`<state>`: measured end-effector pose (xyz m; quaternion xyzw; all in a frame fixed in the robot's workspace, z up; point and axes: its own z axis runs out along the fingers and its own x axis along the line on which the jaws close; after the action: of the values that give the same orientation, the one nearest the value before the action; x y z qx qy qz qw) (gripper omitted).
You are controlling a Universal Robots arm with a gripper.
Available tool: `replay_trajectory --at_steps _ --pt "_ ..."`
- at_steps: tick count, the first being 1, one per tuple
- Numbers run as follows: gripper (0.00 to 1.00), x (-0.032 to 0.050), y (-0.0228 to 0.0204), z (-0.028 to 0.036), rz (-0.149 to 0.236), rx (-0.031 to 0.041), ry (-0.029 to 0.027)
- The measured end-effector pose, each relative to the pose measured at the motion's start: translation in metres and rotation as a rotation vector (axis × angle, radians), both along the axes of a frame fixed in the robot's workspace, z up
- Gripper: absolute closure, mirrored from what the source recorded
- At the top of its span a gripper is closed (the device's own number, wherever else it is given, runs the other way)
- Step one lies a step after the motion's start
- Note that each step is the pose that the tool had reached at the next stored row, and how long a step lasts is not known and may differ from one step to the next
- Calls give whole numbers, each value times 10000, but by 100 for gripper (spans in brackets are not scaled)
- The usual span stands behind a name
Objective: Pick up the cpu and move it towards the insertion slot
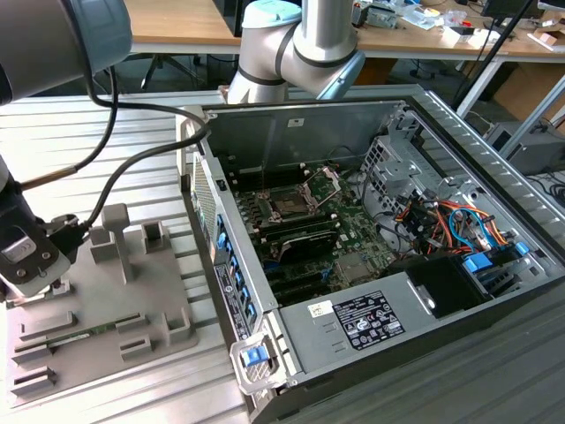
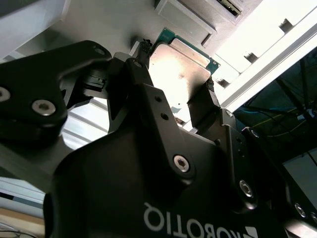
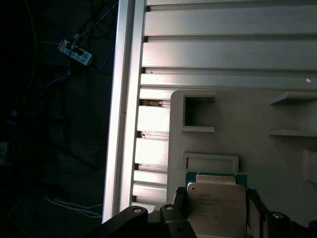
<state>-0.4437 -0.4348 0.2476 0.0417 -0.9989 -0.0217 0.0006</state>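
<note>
Gripper point(image 2: 176, 73) of black metal had its two fingers pressed against opposite edges of the small, flat, square cpu with the silvery-white metal top point(image 3: 216, 208), so it looked closed on the chip, holding it by the sides and leaving the top face bare. In the exterior view it hung at the far left, low over the grey plastic tray with upright posts and shallow recesses point(image 1: 159, 300), which lay on the ribbed aluminium surface point(image 1: 132, 115); whether the cpu was lifted clear of the tray I could not tell. A long thin green memory stick point(image 1: 88, 334) lay in one of the tray's grooves near the gripper. Further right stood the open grey metal computer case point(image 1: 353, 115), lid off so the board could be reached from above. On its green circuit board sat the insertion slot point(image 1: 290, 205), a dark square socket, its silver load plate point(image 1: 322, 181) seemingly swung up to receive the chip, well apart from the gripper. Orange and blue cables point(image 1: 450, 221) bunched at the case's right end.
</note>
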Motion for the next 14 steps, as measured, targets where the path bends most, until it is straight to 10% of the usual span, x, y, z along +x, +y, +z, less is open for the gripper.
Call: replay_trajectory --at_steps 14 --pt "45 0 0 28 -1 0 1"
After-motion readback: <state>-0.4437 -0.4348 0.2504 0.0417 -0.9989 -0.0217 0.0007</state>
